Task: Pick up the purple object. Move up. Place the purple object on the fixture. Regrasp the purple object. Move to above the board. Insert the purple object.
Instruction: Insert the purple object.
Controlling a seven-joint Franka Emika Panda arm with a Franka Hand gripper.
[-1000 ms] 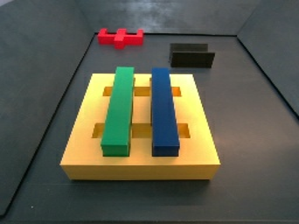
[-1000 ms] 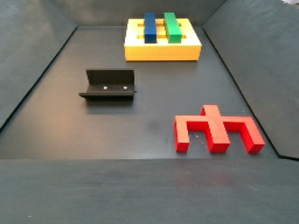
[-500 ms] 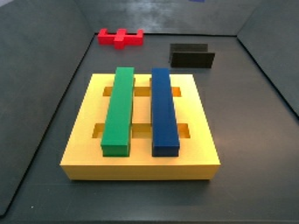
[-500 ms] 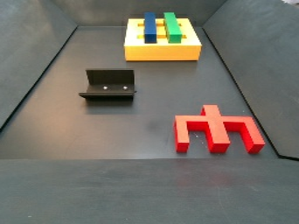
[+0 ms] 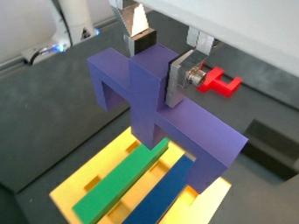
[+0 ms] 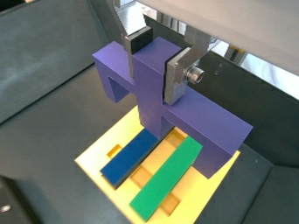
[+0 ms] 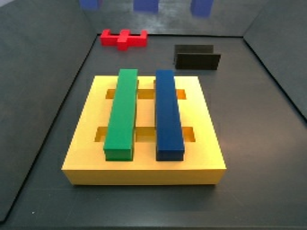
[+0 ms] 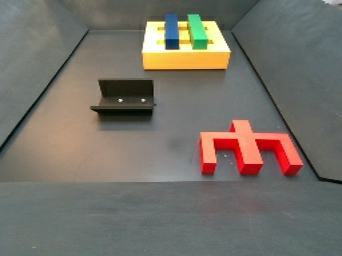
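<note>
In a side view, three purple-blue prong tips of the purple object (image 7: 145, 4) now poke in at the top edge of the picture, above the far end of the floor; half a second ago that edge showed just a sliver of one, and a second ago none of them. In both wrist views the gripper (image 5: 158, 63) clamps this piece above the board (image 5: 82, 188).

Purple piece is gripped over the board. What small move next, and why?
Probably ease straight down, slowly. In both wrist views the gripper holds the purple object above the board, prongs downward, with a clear gap between them.
</note>
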